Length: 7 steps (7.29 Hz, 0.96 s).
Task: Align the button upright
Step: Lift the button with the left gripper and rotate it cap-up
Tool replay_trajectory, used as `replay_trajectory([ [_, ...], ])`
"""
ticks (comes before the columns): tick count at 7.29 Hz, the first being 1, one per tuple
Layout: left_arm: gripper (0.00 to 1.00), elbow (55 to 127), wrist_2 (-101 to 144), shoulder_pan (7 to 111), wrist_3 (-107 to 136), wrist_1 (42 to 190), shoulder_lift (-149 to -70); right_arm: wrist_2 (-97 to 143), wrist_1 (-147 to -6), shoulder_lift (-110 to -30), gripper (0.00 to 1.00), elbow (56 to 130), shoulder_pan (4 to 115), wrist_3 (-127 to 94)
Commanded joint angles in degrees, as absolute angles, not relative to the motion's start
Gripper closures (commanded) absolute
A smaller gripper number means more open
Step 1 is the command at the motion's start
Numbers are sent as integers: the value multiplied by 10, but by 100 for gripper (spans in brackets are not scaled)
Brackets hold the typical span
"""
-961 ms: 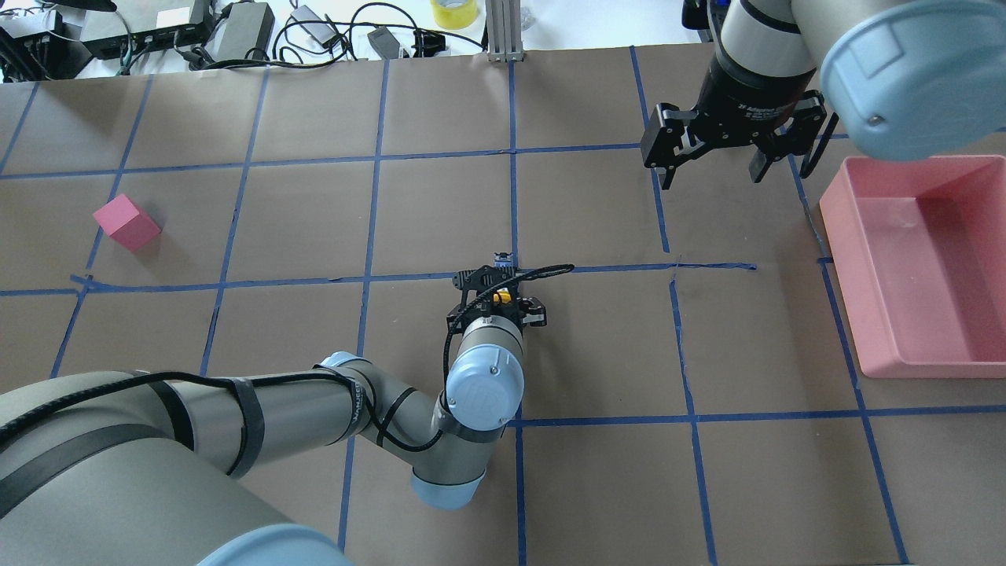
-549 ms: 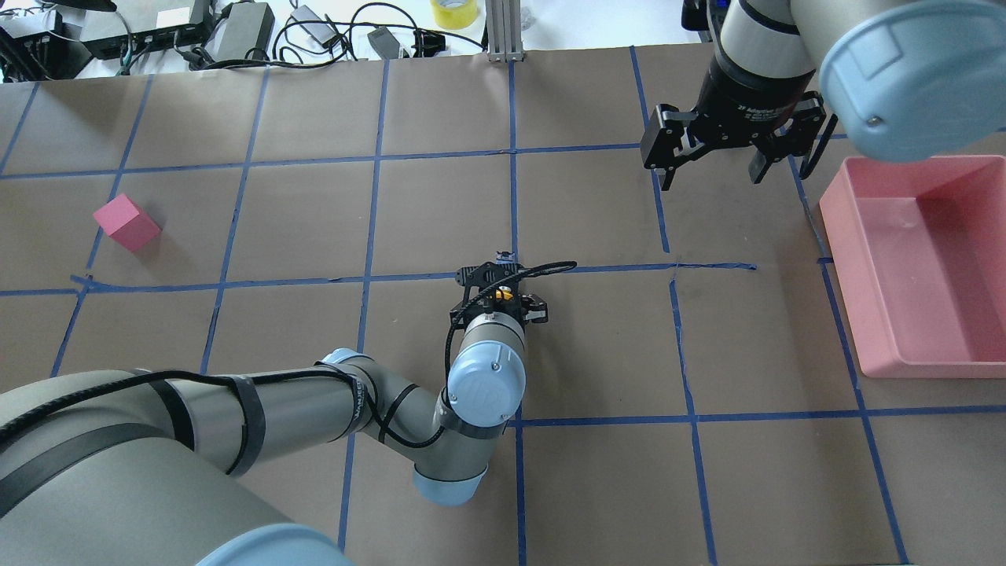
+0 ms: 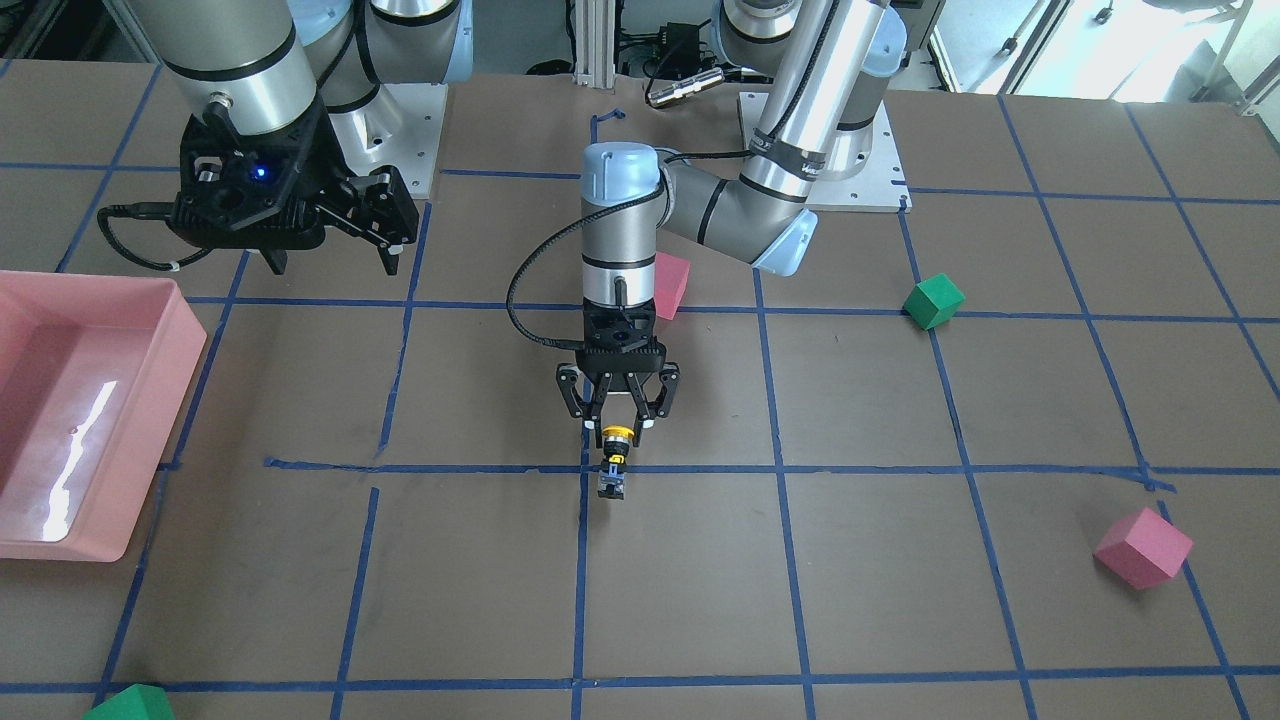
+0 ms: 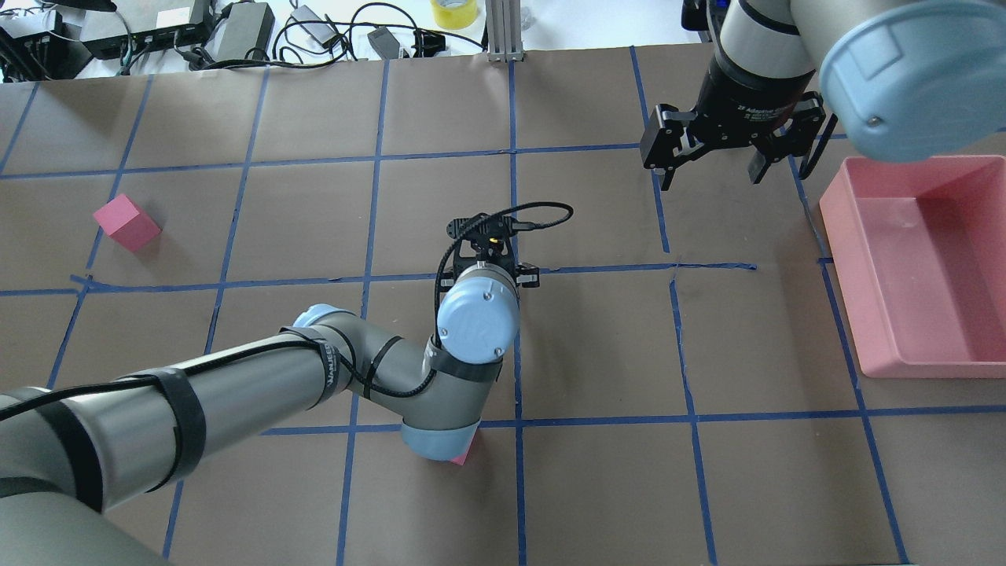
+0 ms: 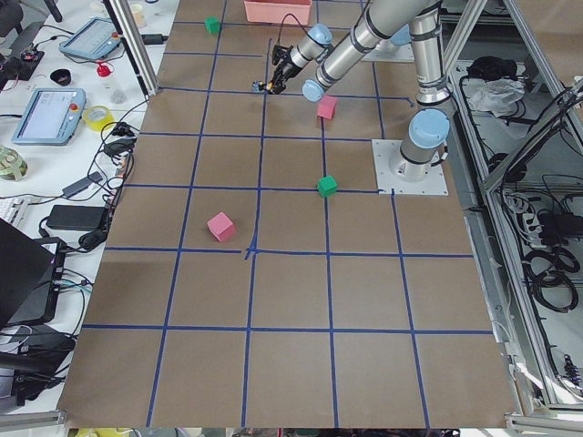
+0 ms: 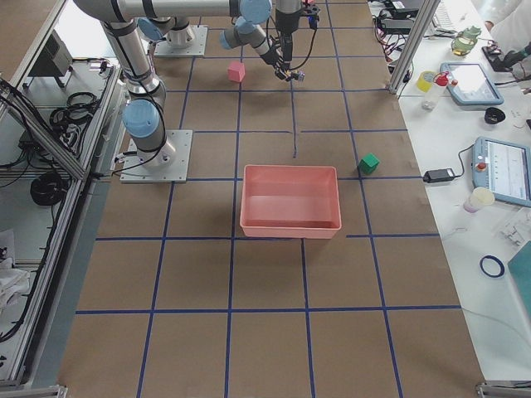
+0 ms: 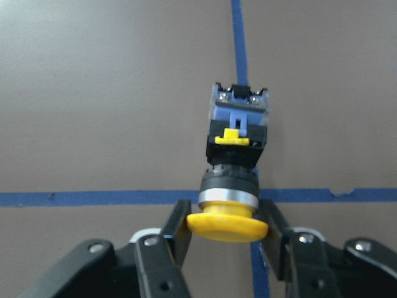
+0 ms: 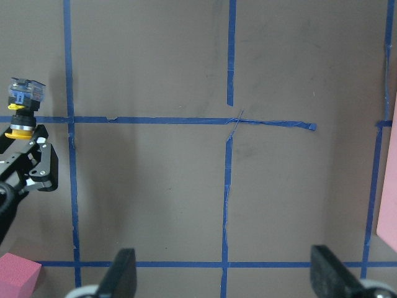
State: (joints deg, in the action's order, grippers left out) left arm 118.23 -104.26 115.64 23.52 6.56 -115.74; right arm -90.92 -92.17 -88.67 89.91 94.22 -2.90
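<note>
The table is wearing brown paper, and blue tape lines are running over it in a grid. The button is showing a yellow cap, a silver ring, a black body and a blue-grey base with a small yellow tab. The left gripper and the right gripper are looking black. In the front-facing view, a pink tray is lying at nine o'clock, a pink cube at four, a green cube at three.
</note>
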Motion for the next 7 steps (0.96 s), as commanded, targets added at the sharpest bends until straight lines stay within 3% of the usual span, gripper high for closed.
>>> replay_trajectory([
  [1, 100, 1096, -955, 1094, 230, 312, -1107, -909, -921, -886, 0, 899, 942, -29],
  [3, 100, 927, -900, 1084, 295, 634, -1109, -909, -921, -886, 0, 899, 942, -29],
  [4, 100, 896, -851, 1080, 380, 676, -1120, -909, -922, -886, 0, 900, 942, -29],
  [7, 100, 896, -669, 1042, 606, 703, -1159, -909, -924, -886, 0, 903, 942, -29],
])
